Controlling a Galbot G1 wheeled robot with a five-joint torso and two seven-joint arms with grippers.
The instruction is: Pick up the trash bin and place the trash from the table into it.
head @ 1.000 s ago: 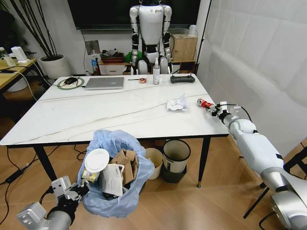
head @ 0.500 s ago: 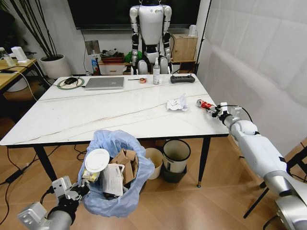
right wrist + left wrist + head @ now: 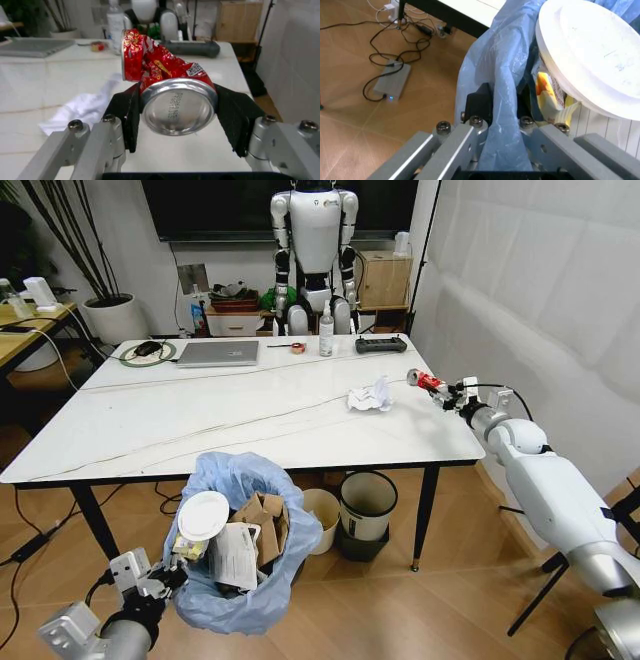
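At the near left we are holding the trash bin (image 3: 240, 545) below the near edge of the table (image 3: 200, 415), our left gripper (image 3: 158, 583) pinching the bin's rim, its fingers (image 3: 479, 105) closing narrowly on the light-blue plastic bag (image 3: 496, 75) that is bulging over the rim. Inside the bin we are seeing a white paper plate (image 3: 202, 514) leaning at the left, a yellow wrapper (image 3: 547, 92) tucked just under it, and torn brown cardboard (image 3: 265, 520) standing to its right. On the floor under the table, just right of our bin, a cream round bin (image 3: 322, 518) and a white bin with a black rim (image 3: 367, 505) are standing side by side. Farther right on the tabletop, a crumpled white tissue (image 3: 370, 396) is lying near the right edge. At the far right we are holding the crushed red can (image 3: 427, 384) in our right gripper (image 3: 445, 394), the black pads (image 3: 127, 112) clamping it on both sides, lifted clear above the table's right edge, just right of the tissue.
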